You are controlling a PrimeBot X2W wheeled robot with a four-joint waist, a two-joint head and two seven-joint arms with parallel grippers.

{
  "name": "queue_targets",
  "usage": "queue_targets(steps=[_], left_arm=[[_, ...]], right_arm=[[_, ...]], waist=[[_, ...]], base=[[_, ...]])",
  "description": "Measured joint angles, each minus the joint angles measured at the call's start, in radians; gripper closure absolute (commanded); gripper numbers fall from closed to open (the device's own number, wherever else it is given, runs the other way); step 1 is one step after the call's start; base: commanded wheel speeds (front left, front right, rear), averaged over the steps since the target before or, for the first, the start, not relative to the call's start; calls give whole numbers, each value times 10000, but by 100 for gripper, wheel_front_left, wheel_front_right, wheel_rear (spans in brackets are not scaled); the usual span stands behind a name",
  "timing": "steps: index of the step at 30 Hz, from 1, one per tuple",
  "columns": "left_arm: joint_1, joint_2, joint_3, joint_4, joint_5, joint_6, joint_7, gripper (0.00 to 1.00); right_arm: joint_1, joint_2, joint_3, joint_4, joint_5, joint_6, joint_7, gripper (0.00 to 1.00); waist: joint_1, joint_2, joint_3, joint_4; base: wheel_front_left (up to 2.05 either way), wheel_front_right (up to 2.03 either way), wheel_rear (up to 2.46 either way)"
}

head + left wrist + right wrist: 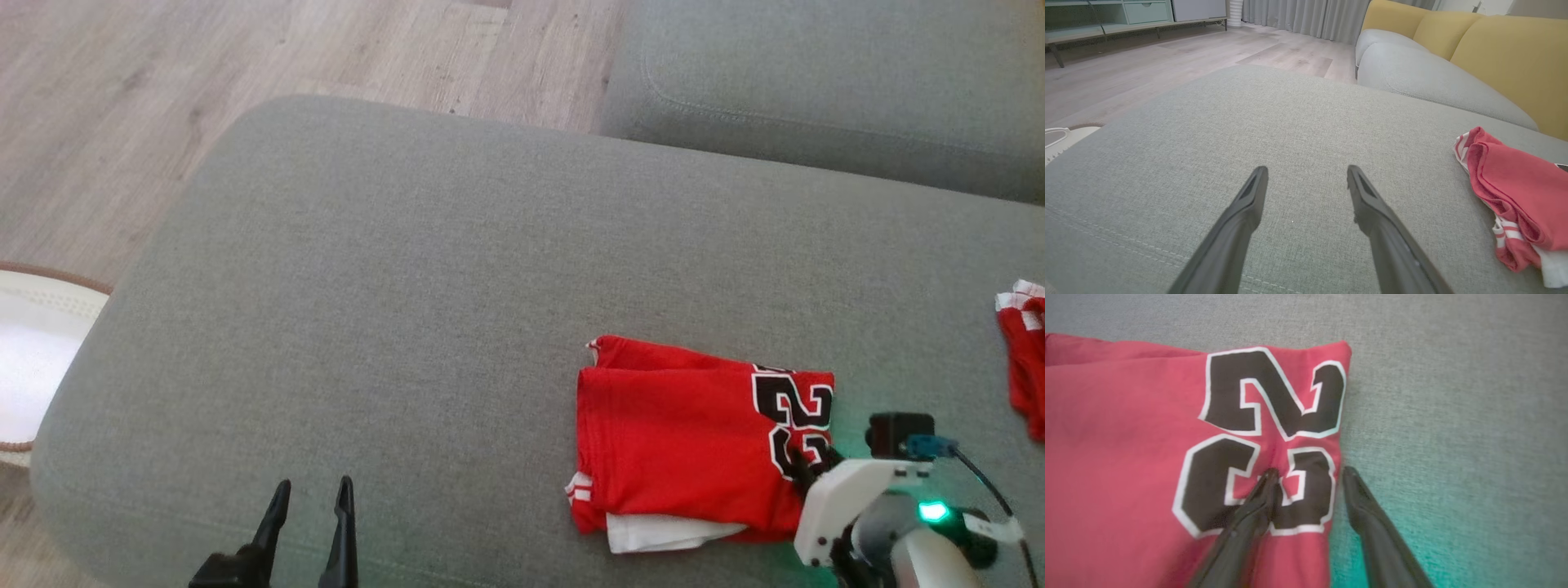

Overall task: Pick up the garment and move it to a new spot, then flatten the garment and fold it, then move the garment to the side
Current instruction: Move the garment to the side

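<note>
Soft even daylight, no hard shadows. Green status LED [933, 512] throws a teal cast on the grey cushion [1453, 416] beside the right fingers [1363, 506]. Right wrist view slightly soft, fingers blurred low down. Left wrist view bows at edges.

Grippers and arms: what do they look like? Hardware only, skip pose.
The left gripper and right gripper each have two long, dark, tapering fingers. The right wrist carries a white angular housing, a black boxy module with a blue connector, a black cable, a white tag and a glowing green light.
</note>
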Motion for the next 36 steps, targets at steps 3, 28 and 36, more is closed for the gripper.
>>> queue_targets(steps=[3,28,36], left_arm=[[-1,-2,2,0,69,-2,0,0],[-1022,173,462,-765,259,-10,-8,0],[-1102,245,476,-660,261,-12,2,0]], right_arm=[[-92,4,81,-6,52,0,23,100],[-2482,-282,-548,-1755,-282,0,-268,100],[-3179,-219,-173,-1225,-167,0,-341,100]], waist=[[0,0,73,-14],[1,0,1290,-5075],[1,0,1659,-5715]], base=[[0,0,0],[0,0,0],[0,0,0]])
